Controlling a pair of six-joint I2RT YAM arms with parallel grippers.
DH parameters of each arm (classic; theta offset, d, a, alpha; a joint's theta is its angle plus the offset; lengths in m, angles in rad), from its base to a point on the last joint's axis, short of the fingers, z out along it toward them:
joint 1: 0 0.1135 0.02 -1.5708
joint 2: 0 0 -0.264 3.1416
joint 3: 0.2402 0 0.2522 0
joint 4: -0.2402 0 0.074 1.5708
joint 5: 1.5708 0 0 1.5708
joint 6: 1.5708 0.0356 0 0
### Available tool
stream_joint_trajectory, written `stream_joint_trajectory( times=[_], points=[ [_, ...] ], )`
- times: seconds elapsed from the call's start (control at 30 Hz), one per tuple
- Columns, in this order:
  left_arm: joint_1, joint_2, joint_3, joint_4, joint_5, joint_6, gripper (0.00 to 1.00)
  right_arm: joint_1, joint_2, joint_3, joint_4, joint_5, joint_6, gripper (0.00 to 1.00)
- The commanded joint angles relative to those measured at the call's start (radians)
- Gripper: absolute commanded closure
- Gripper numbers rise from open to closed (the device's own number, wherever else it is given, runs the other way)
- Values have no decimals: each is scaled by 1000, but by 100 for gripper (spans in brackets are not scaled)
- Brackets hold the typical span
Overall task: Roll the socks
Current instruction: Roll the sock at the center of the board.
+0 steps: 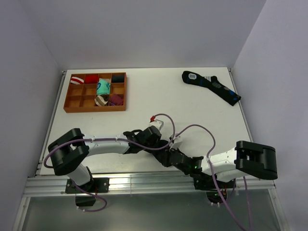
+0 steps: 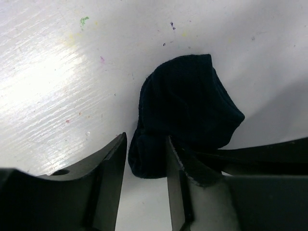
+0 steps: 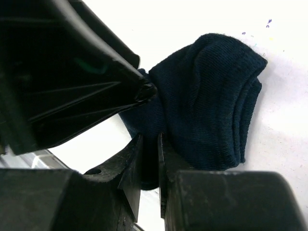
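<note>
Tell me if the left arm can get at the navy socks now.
Probably yes. The left gripper sits right at the socks, jaws apart around their near end. The right gripper pinches the same end close beside it, so room looks tight.

White links (image 1: 108,144), black joints (image 1: 67,154), purple cables (image 1: 192,126); left hand (image 2: 146,142) black.

"What's sitting far left?"
"An orange tray (image 1: 94,110) is holding colourful sock bundles (image 1: 102,88)."
"And far right?"
"A long black sock (image 1: 211,86) with blue patches is lying on the white table (image 1: 159,94)."
</note>
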Motion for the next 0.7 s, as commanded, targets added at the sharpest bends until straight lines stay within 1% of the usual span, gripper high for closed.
stream_joint_trajectory(
  times=[0.0,0.03,0.2,0.23,0.3,0.37,0.5,0.53,0.63,0.67],
  points=[
    [5,-68,-24,77,-27,-30,56,-29,-4,-11,-155,-105,56,79],
    [5,-76,-39,88,-33,-34,54,-38,-9,-19,-157,-142,60,79],
    [13,-140,-98,160,-95,-83,53,-92,-52,-24,-229,-217,92,80],
    [13,-151,-123,160,-99,-89,53,-110,-62,-28,-236,-228,100,80],
    [13,-182,-151,229,-103,-100,52,-135,-93,-37,-243,-276,105,80],
    [13,-197,-180,252,-106,-93,53,-179,-108,-42,-266,-323,115,80],
    [13,-232,-262,378,-83,-71,53,-247,-139,-36,-310,-391,137,80],
    [14,-242,-295,437,-71,-66,52,-260,-142,-33,-325,-401,143,80],
    [14,-251,-343,517,-53,-48,51,-302,-165,-28,-362,-464,154,80],
    [13,-252,-355,572,-48,-45,51,-317,-170,-31,-364,-481,155,80]
  ],
)
